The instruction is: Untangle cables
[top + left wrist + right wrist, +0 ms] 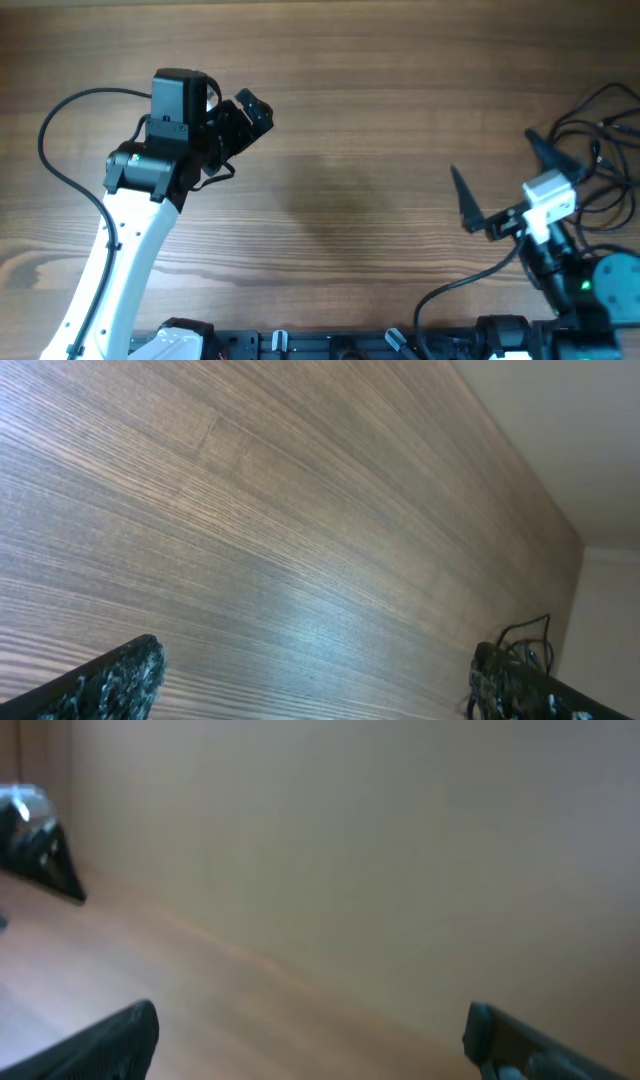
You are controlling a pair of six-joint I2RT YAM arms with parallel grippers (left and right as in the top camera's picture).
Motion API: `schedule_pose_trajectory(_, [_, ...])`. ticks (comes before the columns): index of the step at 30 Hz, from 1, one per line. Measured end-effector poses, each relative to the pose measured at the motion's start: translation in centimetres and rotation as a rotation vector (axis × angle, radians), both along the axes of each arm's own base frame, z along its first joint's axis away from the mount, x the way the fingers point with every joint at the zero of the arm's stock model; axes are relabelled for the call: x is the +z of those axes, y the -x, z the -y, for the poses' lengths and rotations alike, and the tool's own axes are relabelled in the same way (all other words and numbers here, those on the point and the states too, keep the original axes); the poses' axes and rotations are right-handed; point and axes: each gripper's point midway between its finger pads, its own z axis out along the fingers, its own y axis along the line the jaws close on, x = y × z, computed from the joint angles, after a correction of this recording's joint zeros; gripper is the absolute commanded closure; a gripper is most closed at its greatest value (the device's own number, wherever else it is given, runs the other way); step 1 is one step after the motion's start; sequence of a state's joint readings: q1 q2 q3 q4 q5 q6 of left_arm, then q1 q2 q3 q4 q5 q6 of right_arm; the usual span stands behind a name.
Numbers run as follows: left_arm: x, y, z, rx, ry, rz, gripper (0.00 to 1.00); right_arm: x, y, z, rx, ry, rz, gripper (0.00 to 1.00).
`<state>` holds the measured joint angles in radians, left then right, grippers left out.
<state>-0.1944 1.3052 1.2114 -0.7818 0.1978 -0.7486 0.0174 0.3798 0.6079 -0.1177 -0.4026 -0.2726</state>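
The cables point(603, 128) are thin black cords, looped loosely over one another in a tangle at the right edge of the table point(360, 120) and partly cut off by the frame; their ends are too small to make out. The right gripper point(505, 175) is just beside them, jaws spread wide and holding nothing. The left gripper point(318, 660) is well apart on the left, also wide open and empty.

Wood-grain table point(380, 120) (faint sheen), matt black cables point(520, 645)
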Motion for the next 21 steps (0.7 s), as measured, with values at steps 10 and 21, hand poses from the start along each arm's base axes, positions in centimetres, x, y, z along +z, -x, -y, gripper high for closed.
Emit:
schedule_pose_trajectory(10, [0.0, 0.0, 0.0, 0.0, 0.0, 0.0, 0.0, -9.9, 0.7, 0.0, -0.016, -0.002, 0.046, 0.0])
schedule_pose_trajectory(21, [0.0, 0.0, 0.0, 0.0, 0.0, 0.0, 0.0, -17.5, -0.8, 0.8, -0.066, -0.032, -0.122, 0.0])
